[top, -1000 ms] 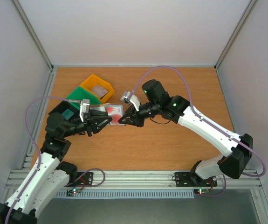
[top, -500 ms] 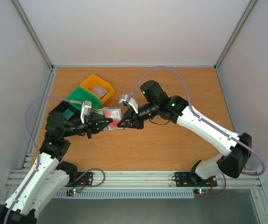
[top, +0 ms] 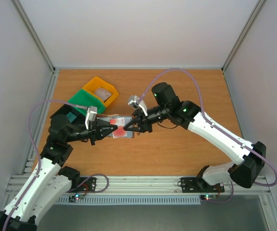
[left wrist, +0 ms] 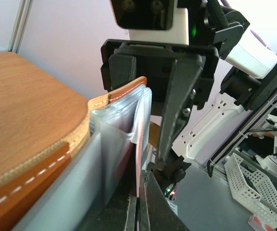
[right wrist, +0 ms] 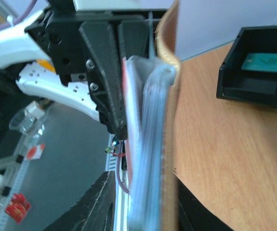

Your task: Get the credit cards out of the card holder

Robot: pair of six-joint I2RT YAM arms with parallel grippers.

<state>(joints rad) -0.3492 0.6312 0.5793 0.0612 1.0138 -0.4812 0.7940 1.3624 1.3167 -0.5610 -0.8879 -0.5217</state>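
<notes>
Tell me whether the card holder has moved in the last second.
Yes. The card holder has shifted toward the arms' bases, farther from the yellow bin.

Desk [top: 177, 144]: wood-grain top, warm brown, low sheen.
Card holder [left wrist: 37, 163]: tan leather-like cover, smooth, with pale stitching along the edge. Sleeves [left wrist: 112, 144]: soft clear plastic, glossy, slightly cloudy.
Credit card [top: 120, 123]: thin red plastic.
Left tool [top: 112, 129], right tool [top: 127, 129]: matt black plastic, metal screw heads.
Green bin [top: 83, 99], yellow bin [top: 89, 86]: smooth plastic.
Arm shells [top: 215, 132]: glossy white plastic.
</notes>
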